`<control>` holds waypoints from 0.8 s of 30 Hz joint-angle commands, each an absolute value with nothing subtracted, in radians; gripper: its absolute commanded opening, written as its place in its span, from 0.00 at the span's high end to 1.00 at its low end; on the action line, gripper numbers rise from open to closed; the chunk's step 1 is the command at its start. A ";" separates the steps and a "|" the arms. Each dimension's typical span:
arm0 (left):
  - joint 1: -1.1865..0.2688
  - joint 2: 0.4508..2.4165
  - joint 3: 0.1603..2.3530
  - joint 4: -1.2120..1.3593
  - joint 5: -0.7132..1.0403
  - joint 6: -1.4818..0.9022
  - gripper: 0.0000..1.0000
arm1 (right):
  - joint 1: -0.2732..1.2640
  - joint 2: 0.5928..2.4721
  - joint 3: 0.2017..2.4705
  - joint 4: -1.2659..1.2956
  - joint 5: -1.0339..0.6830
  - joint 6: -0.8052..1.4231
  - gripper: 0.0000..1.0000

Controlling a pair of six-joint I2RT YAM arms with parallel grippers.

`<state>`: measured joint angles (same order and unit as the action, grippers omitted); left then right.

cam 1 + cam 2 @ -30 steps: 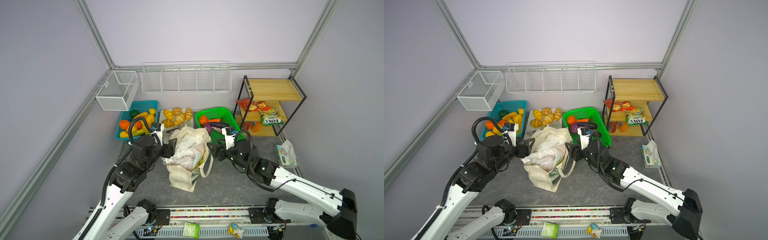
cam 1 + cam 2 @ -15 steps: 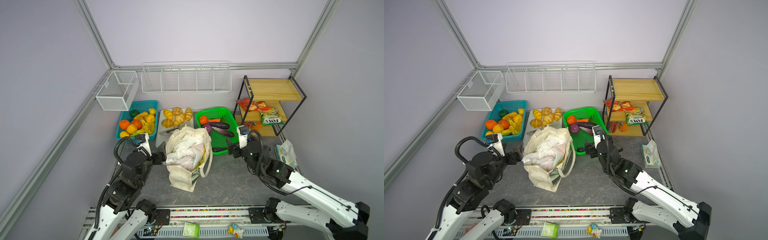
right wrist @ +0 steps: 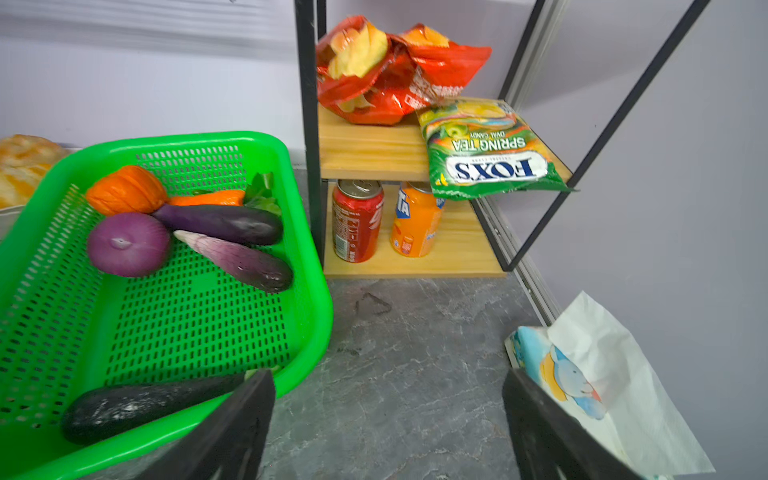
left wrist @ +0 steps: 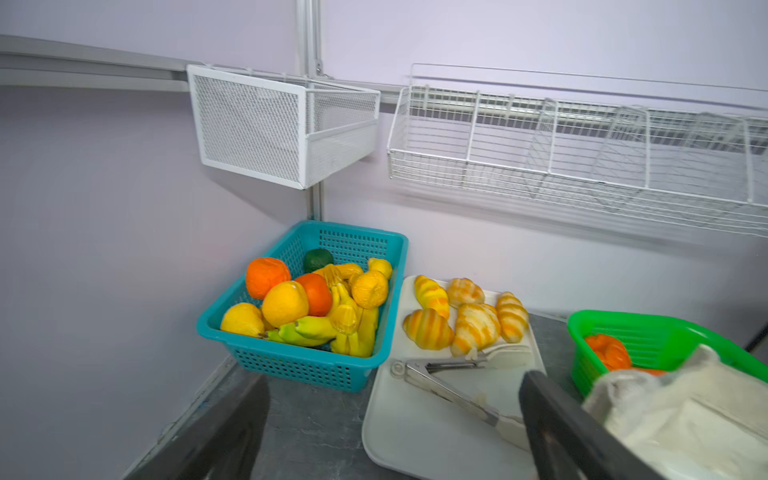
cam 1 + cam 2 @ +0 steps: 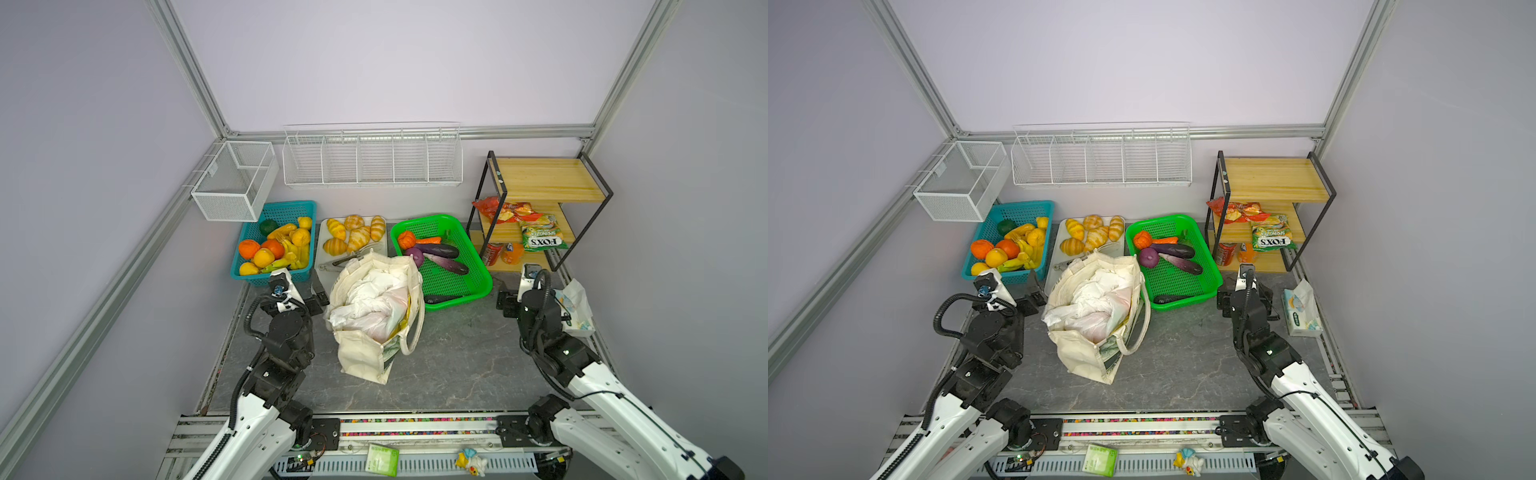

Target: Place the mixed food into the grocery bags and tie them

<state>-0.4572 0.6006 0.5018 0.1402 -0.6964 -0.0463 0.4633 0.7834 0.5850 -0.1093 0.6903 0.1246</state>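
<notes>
You've drawn both arms back from the canvas tote (image 5: pixel 376 332). The left gripper (image 4: pixel 392 399) at its nine o'clock and the right gripper (image 3: pixel 386 386) at three both gape wide and empty, probably letting go. The plastic bag (image 5: pixel 374 297) sits inside.

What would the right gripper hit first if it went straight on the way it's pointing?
Probably the red soda can on the bottom board of the black-framed wooden shelf. The open right gripper has only grey tabletop ahead until there, though depth is unclear.
</notes>
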 commanded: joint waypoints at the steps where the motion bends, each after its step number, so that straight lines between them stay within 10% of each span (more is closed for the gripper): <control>1: -0.368 0.622 0.477 0.321 -0.730 -0.003 0.04 | 0.412 0.787 0.533 0.005 0.698 0.121 0.11; 9: 0.010 0.831 0.387 0.393 -0.382 -0.193 0.02 | 0.302 0.857 0.395 0.255 0.659 0.026 0.11; 24: 0.020 1.384 0.367 0.775 -0.167 -0.104 0.01 | 0.163 1.294 0.331 0.707 0.517 -0.046 0.11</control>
<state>0.0158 1.3361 0.3382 0.6670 -0.2173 -0.1223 0.1917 1.2556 0.3553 0.5411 0.5877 -0.0250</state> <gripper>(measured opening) 0.991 0.887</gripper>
